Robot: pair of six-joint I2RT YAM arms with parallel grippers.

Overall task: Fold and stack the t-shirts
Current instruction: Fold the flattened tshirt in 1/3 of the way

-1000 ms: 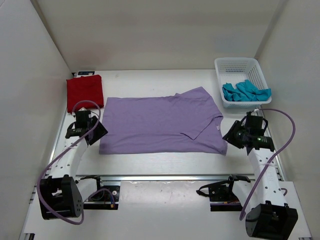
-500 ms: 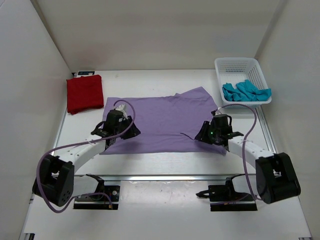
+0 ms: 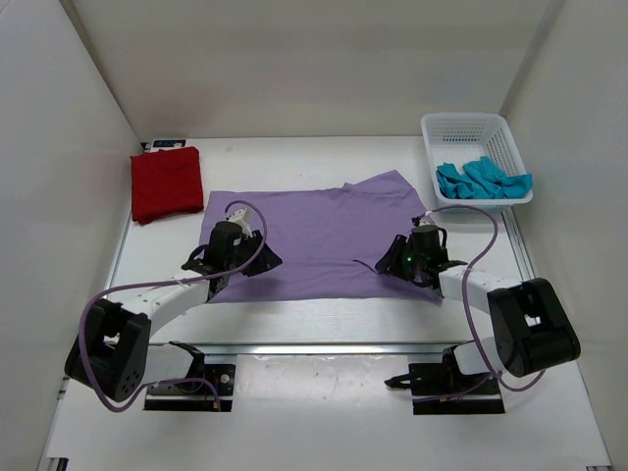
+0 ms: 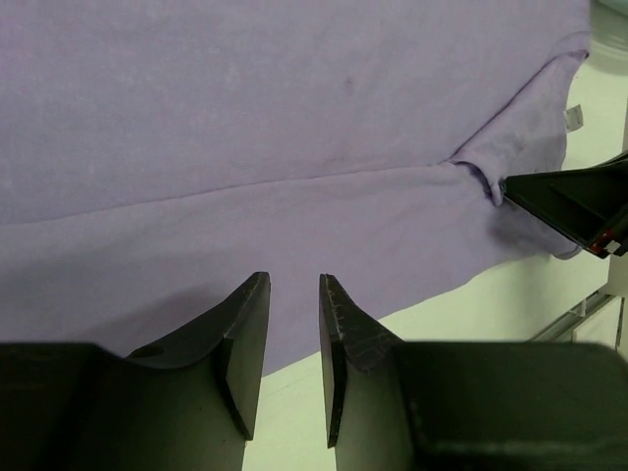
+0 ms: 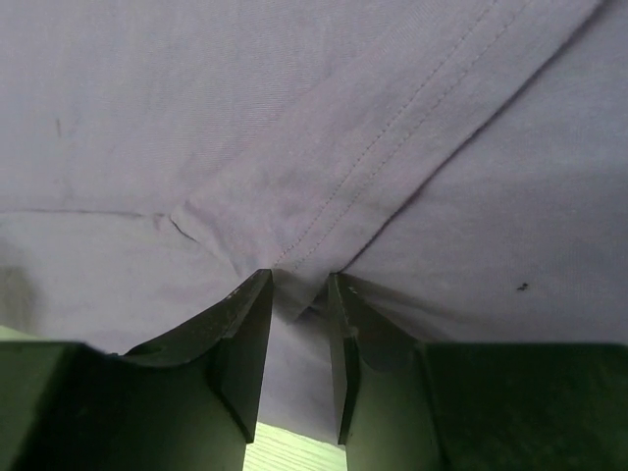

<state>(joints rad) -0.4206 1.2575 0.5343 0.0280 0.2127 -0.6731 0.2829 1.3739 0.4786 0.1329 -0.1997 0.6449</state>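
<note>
The lavender t-shirt (image 3: 324, 231) lies spread flat in the middle of the table. My left gripper (image 3: 265, 259) hovers above its near left edge. In the left wrist view the gripper (image 4: 294, 280) is open by a narrow gap above the cloth (image 4: 294, 118), with nothing pinched. My right gripper (image 3: 385, 265) sits on the near right part by the folded sleeve. In the right wrist view its jaws (image 5: 299, 278) stand a little apart, pressing on the cloth (image 5: 294, 98), and a small ridge of the hem rises between the tips. The dark red t-shirt (image 3: 165, 182) lies folded at the back left. The teal t-shirt (image 3: 481, 180) is crumpled in the basket.
A white mesh basket (image 3: 461, 120) stands at the back right corner. White walls close off the table on the left, back and right. A metal rail (image 3: 314, 346) runs along the near edge between the arm bases. The other arm's dark finger (image 4: 569, 206) shows in the left wrist view.
Both arms swung in from the table's sides, and the right one came down on the lavender shirt's near edge. The left jaws narrowed from wide to a small gap.
</note>
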